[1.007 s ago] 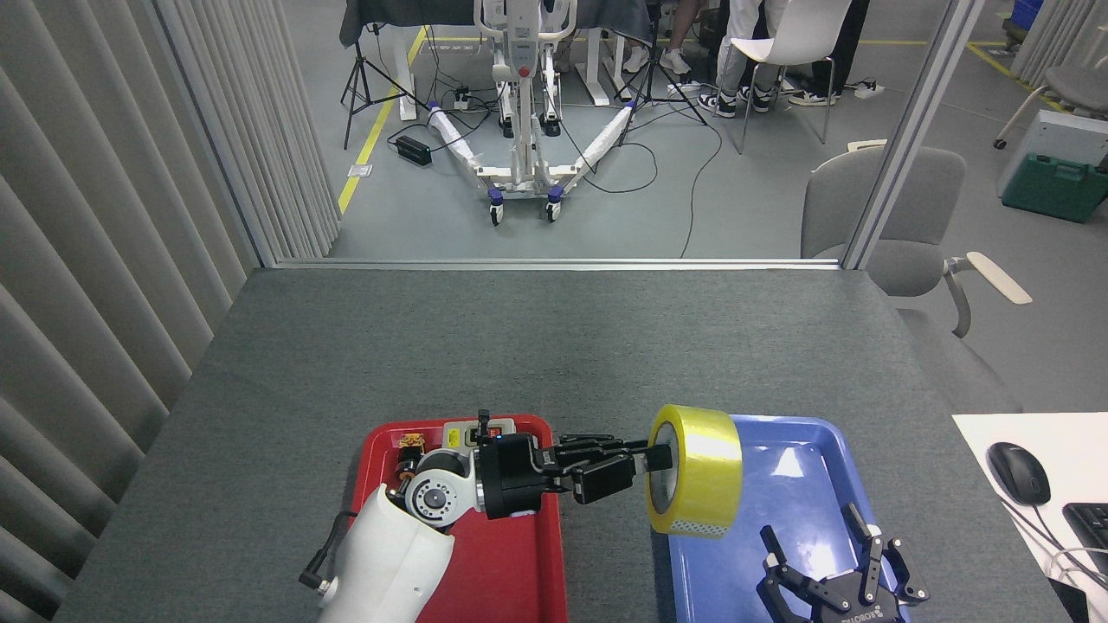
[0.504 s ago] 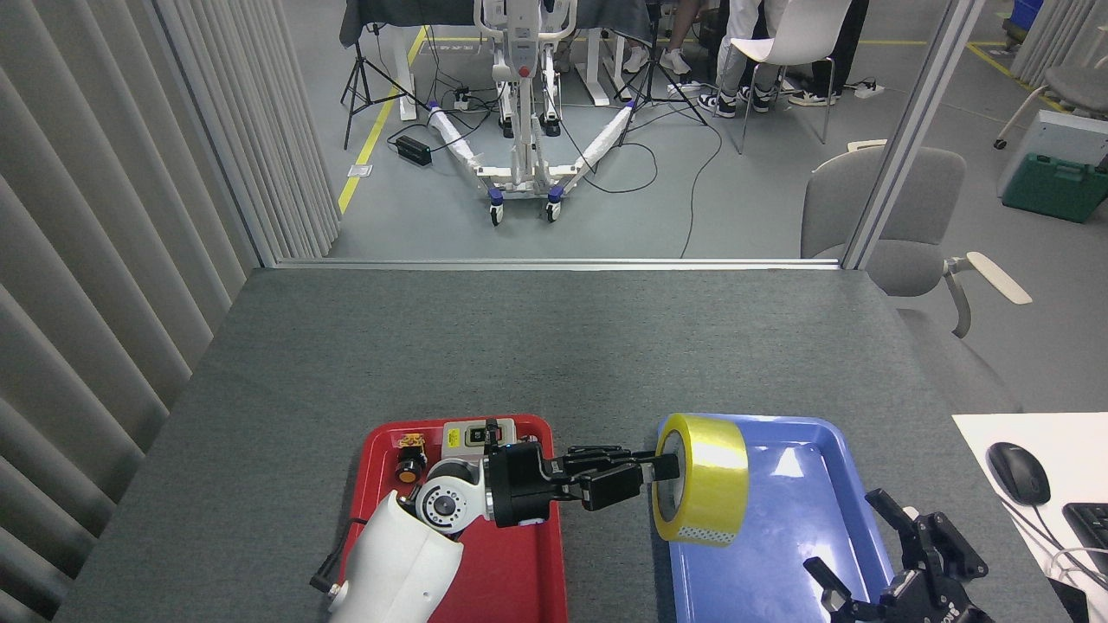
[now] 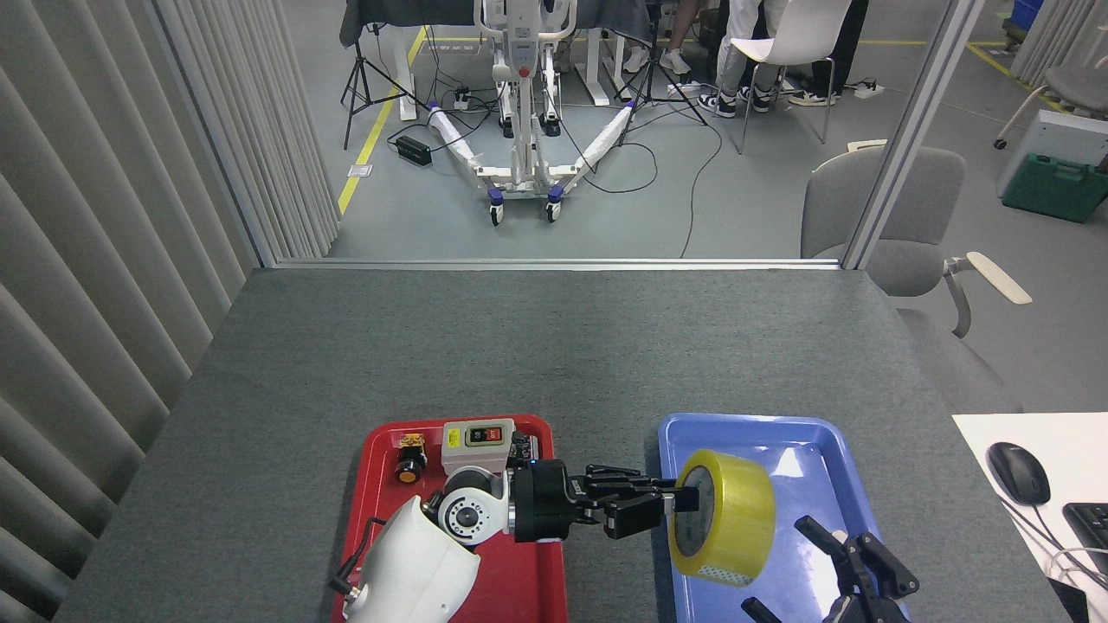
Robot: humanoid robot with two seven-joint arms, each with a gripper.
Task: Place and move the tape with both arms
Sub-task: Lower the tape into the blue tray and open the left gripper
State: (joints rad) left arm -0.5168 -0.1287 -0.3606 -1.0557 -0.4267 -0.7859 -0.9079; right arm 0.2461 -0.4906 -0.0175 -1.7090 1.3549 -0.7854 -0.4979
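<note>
The tape [image 3: 736, 515], a wide yellow roll with a pale core, stands on edge over the blue tray [image 3: 805, 441]. My left gripper [image 3: 671, 506] reaches in from the left and is shut on the roll's left rim, one finger poking into the core. My right gripper [image 3: 809, 567] sits at the bottom right, just right of the roll, its black fingers [image 3: 822, 532] spread open and holding nothing. Whether the roll touches the tray floor I cannot tell.
A red tray [image 3: 381, 450] on the left holds a grey switch box [image 3: 478, 439] and a small orange button [image 3: 407, 467]. At the right table edge lie a mouse [image 3: 1018, 472] and keyboard [image 3: 1092, 523]. A grey chair [image 3: 900, 225] stands beyond the table's far right corner.
My left gripper has carried the tape rightward and lower, further over the blue tray. The right gripper swung from bottom centre-right out to the right, then back beside the roll.
</note>
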